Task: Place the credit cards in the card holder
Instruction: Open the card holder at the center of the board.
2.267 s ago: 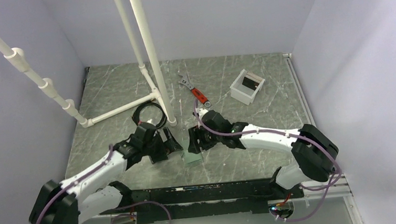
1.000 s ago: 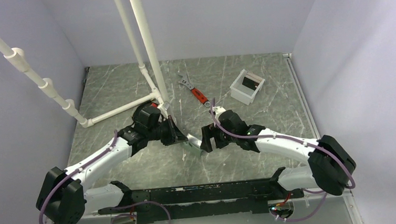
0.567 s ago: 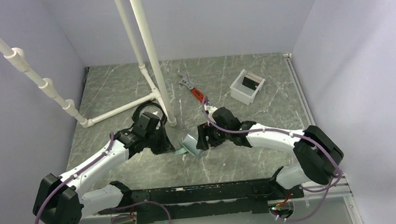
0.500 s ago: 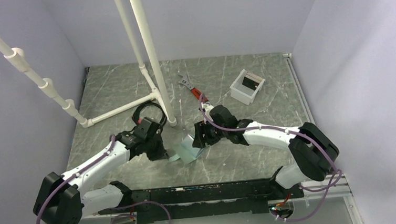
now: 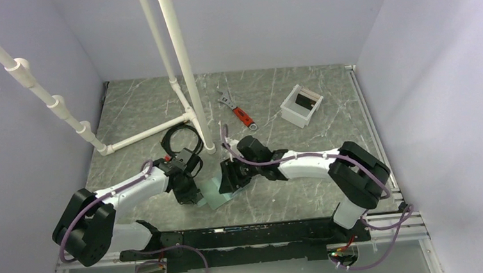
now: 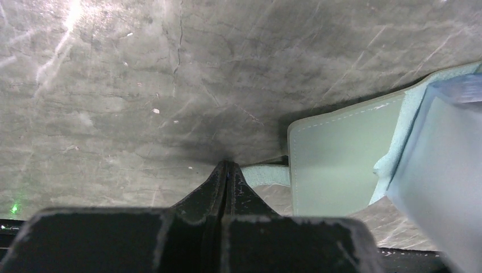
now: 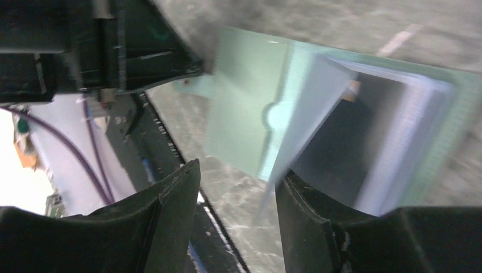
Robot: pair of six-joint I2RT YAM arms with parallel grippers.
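Your holder lies open on the table near its front edge, directly between the two grippers. Its long axis runs roughly from one gripper to the other.

The left gripper is clenched on a narrow mint tab at the holder's left end, pinning that side low against the table. The right gripper sits at the opposite end with its jaws standing apart. The holder's blue plastic sleeve rises at a slant just ahead of them, its lower corner dipping into the gap close to one finger. The blur hides whether that finger touches it. Deeper in the fold shows a sliver that may be the tan card, too small to be sure.

The coming move seems to turn on this: the mint pocket with its round notch appears to open toward the blue sleeve, and the sleeve sits tilted across that mouth, not flat in it. Your right arm is nearer the sleeve, so seating a card looks like its job, pushing along the holder's length toward the left gripper.

Both forearms reach inward and low, wrists facing each other. The right arm stretches in to about the middle, and the left arm is extended too.
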